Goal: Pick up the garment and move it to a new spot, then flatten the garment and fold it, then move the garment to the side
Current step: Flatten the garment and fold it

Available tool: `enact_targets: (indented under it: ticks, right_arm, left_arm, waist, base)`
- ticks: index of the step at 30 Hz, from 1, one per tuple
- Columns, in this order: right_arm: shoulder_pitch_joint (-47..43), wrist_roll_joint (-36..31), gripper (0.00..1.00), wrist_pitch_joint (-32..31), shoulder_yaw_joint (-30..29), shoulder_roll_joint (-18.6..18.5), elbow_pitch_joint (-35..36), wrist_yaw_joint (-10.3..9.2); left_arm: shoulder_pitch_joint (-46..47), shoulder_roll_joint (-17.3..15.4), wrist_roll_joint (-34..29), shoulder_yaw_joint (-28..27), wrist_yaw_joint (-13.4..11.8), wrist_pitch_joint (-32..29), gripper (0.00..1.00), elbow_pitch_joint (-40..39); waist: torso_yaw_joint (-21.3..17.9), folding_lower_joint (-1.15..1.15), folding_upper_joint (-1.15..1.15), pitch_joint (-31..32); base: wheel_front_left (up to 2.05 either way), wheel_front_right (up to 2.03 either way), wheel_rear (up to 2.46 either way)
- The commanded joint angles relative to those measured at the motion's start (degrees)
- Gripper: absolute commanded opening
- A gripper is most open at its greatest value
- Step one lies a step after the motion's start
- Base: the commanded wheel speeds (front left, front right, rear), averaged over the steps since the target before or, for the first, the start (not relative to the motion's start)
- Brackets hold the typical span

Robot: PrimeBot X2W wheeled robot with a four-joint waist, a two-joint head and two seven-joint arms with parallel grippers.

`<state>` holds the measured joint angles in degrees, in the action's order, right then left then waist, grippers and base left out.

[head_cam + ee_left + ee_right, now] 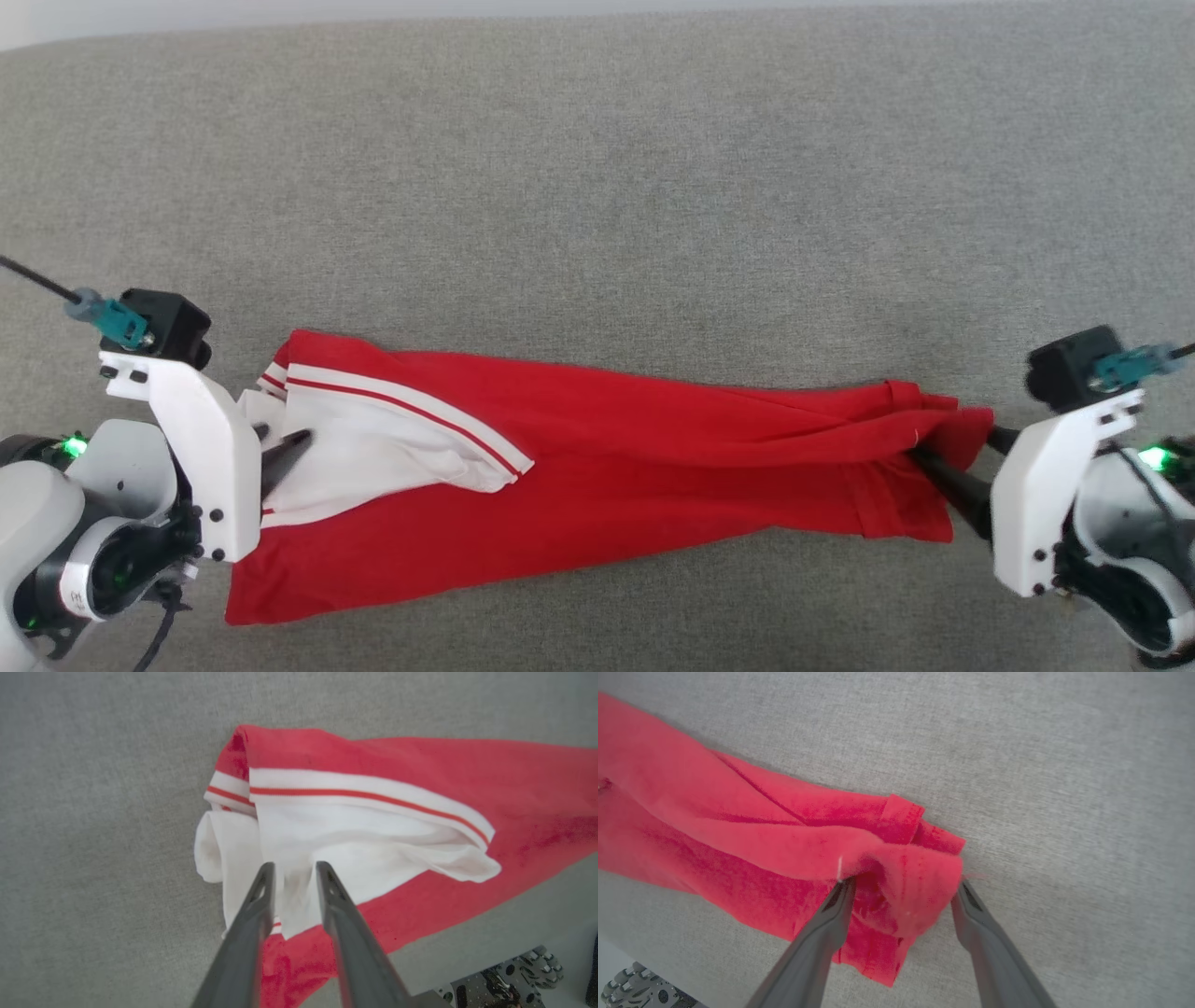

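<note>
The garment point(635, 467), red with a white sleeve and red-and-white striped trim, lies stretched out in a long crumpled band across the grey surface, between my two grippers. My left gripper point(285, 437) is at its sleeve end. In the left wrist view the left gripper point(294, 865) has its fingers slightly parted over the bunched white sleeve point(355, 844). My right gripper point(957, 446) is at the hem end. In the right wrist view the right gripper point(903, 884) stands wide open, with a loose fold of the red hem point(906, 877) sagging between its fingers.
The grey fabric surface point(597, 187) stretches wide behind and beside the garment. Its far edge point(93, 23) runs along the top of the head view. Part of my wheeled base point(504, 980) shows beyond the near edge.
</note>
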<state>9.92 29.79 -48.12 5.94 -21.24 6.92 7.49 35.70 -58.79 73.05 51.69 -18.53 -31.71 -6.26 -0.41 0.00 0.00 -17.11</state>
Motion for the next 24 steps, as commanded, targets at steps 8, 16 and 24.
enact_targets:
  ticks: [8, 16, 24]
  right_arm:
    - [-2.6, -1.5, 1.00, -5.5, -6.0, 2.6, 4.5, 0.00]
    - [-0.6, -2.6, 1.00, -7.2, -6.0, 3.8, -0.3, 0.00]
    - [2.8, -0.9, 1.00, -6.5, -1.1, 4.5, -11.1, 0.01]
  left_arm:
    - [-4.3, 1.2, -2.1, -3.7, 2.5, 13.7, 1.00, -0.4]
    - [-7.3, 2.9, -4.9, -6.5, 3.2, 26.5, 1.00, 1.0]
    - [-11.2, 6.0, -7.2, -8.3, 4.3, 39.3, 1.00, 4.8]
  waist:
    - [0.8, 0.00, 0.00, 1.1]
    - [2.8, 0.00, 0.00, 0.8]
    - [5.1, 0.00, 0.00, 0.4]
  base:
    - [0.00, 0.00, 0.00]
    - [0.00, 0.00, 0.00]
    - [0.00, 0.00, 0.00]
